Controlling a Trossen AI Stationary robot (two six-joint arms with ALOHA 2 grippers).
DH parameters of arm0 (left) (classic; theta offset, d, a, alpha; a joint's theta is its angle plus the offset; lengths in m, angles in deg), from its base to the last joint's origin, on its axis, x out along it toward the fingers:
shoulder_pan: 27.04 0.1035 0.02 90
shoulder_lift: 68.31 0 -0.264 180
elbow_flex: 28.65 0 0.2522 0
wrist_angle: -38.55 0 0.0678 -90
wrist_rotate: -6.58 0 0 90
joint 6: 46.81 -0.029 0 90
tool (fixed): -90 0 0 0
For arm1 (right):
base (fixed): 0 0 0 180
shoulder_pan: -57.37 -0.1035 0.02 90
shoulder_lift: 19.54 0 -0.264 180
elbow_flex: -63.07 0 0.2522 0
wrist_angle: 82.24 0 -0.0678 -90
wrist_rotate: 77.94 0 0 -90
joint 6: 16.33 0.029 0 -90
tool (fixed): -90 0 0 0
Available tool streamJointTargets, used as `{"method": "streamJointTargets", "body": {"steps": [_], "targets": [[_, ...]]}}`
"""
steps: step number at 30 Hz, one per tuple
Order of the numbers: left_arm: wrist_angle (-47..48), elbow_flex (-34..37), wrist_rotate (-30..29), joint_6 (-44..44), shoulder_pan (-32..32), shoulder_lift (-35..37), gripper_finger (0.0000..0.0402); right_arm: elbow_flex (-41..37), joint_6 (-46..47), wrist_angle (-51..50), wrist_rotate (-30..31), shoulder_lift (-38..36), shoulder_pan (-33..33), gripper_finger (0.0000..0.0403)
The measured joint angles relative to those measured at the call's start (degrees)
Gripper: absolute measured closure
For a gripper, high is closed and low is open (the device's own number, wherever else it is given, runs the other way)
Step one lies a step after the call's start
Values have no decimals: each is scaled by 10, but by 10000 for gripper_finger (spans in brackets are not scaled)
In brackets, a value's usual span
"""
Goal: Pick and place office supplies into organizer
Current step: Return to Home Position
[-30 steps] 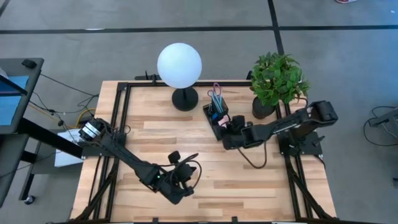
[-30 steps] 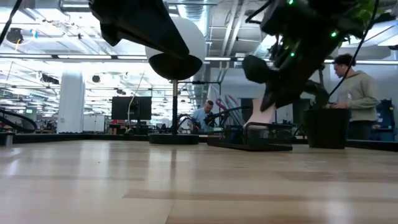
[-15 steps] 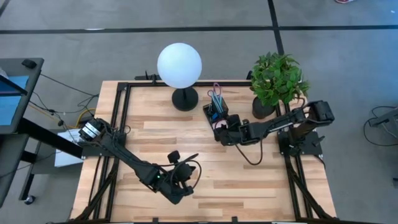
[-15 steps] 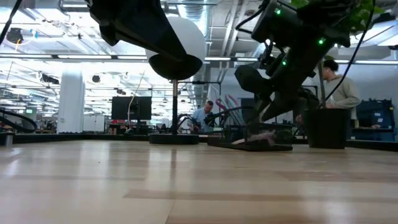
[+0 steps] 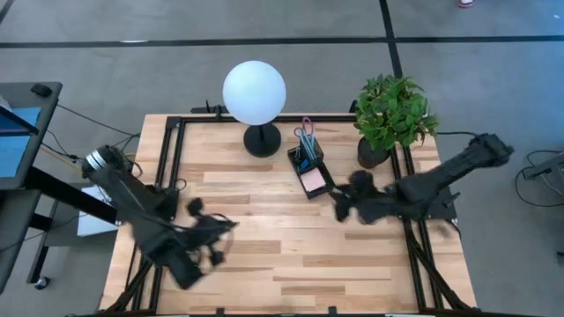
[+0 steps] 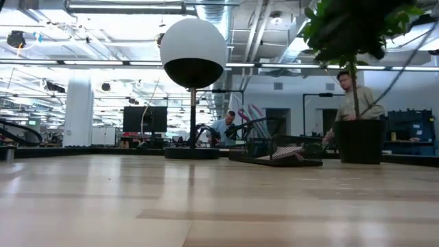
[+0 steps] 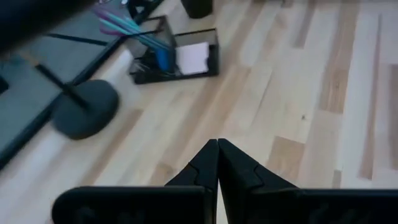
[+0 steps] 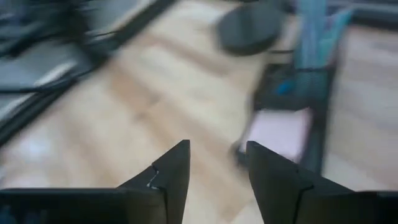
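Right tool (image 8: pixel 217 147) pulled back from organizer (image 5: pixel 296 166); pink pad (image 5: pixel 314 180) in tray, nearby

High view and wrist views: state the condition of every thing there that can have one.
left end effector, shut, empty.
right end effector, open, empty, apart from the organizer.
organizer, upright, holding supplies.
pink sticky-note pad, lying flat in the lower tray section.
pens and scissors, standing in the taller cup section.
lamp, upright.
plant, upright in its pot.

Left end effector (image 7: pixel 217 146) pinched closed; right end effector (image 8: pixel 217 152) spread apart, empty.
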Motion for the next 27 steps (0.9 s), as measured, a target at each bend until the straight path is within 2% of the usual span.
{"method": "streamJointTargets", "body": {"steps": [4, 8, 11, 13, 16, 19, 21, 24, 27], "targets": [[143, 5, -7, 82, -61, 78, 402, 0, -5, -44, 3, -79, -119, 256], [189, 63, -68, 156, -118, 139, 402, 0, -4, -135, 157, -117, -240, 257], [153, 144, -138, 219, -147, 182, 402, -13, -32, -146, 212, -120, -314, 255], [86, 209, -175, 233, -162, 204, 401, -46, -62, -79, 260, -115, -349, 255], [-57, 301, -176, 206, -173, 228, 402, -108, -97, 70, 266, -95, -370, 256], [-194, 369, -180, 127, -173, 242, 402, -164, -168, 252, 229, -65, -359, 259], [-250, 389, -183, 65, -172, 258, 401, -180, -260, 381, 168, -48, -323, 259], [-319, 392, -170, -34, -158, 294, 402, -184, -441, 528, 22, -36, -231, 259], [-392, 392, -133, -197, -142, 341, 401, -184, -546, 553, -146, -60, -124, 257]]}}
